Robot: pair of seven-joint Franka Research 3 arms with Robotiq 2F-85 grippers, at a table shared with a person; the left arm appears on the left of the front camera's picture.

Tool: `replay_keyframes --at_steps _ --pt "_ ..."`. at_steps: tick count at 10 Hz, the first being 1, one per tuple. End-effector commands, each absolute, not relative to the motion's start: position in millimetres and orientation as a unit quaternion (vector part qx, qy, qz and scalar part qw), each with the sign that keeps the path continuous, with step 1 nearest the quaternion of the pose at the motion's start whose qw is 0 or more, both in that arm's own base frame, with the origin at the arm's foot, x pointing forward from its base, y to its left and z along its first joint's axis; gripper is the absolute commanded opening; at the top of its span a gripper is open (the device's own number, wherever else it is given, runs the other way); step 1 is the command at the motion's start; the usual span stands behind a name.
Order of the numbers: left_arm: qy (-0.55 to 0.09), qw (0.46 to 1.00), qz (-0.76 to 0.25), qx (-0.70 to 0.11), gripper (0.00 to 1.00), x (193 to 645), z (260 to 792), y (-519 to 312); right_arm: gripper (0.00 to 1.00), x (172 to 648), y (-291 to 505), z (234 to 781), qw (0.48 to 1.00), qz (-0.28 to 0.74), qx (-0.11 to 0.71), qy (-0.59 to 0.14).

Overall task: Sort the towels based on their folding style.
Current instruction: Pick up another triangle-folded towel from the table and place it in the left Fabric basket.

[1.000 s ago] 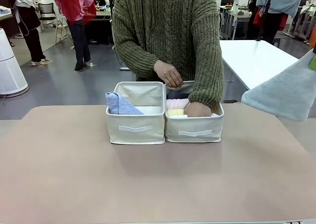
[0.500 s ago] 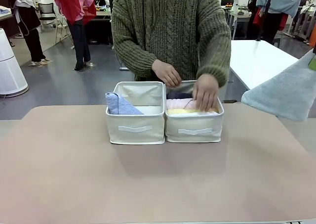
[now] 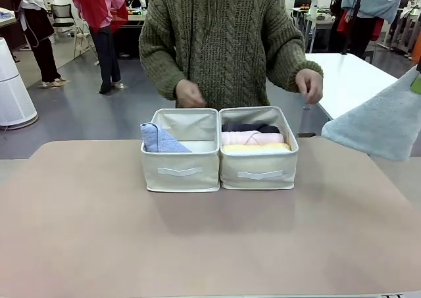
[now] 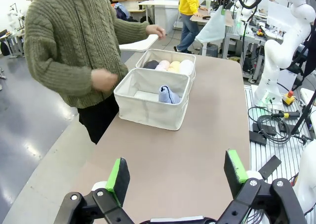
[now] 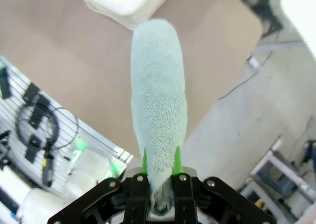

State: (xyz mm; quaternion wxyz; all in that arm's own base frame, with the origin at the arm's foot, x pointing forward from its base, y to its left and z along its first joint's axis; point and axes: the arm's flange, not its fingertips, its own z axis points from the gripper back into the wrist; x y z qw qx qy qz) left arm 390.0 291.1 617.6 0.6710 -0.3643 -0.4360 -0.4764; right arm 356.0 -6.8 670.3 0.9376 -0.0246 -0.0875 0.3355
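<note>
rolled towels [image 3: 253,137] fill the right bin, blue cone [image 3: 160,140] the left; right hand [image 5: 160,177] clenches the grey-teal cone [image 5: 158,95] at frame right, unplaced; left hand [image 4: 177,172] gapes empty.

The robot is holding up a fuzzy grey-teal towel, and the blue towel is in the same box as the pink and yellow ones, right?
Not quite. The right end effector does hold the grey-teal towel, but the front view shows the blue towel in the left bin. The pink towel and yellow towel lie in the right bin beside it.
</note>
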Motion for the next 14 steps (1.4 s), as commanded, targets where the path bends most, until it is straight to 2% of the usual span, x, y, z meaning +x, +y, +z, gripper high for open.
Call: replay_keyframes --at_steps 1,3,5,6,8,11,12,14 --pt "-0.443 0.668 -0.475 -0.363 1.00 388 619 291 0.17 383 30 699 0.886 0.447 -0.031 -0.115" --pt "-0.443 0.668 -0.475 -0.363 1.00 388 619 291 0.17 423 93 726 0.839 0.527 -0.012 -0.136" --pt "-0.443 0.668 -0.475 -0.363 1.00 388 619 291 0.17 462 172 722 0.796 0.586 0.003 -0.151" --pt "-0.443 0.668 -0.475 -0.363 1.00 388 619 291 0.17 483 205 705 0.789 0.590 0.015 -0.172" --pt "-0.443 0.668 -0.475 -0.363 1.00 388 619 291 0.17 516 237 664 0.792 0.587 0.030 -0.166" --pt "-0.443 0.668 -0.475 -0.363 1.00 388 619 291 0.17 524 243 648 0.779 0.595 0.070 -0.186" --pt "-0.443 0.668 -0.475 -0.363 1.00 388 619 291 0.17 529 253 635 0.793 0.585 0.037 -0.163" --pt "-0.443 0.668 -0.475 -0.363 1.00 388 619 291 0.17 529 253 635 0.793 0.585 0.037 -0.163"
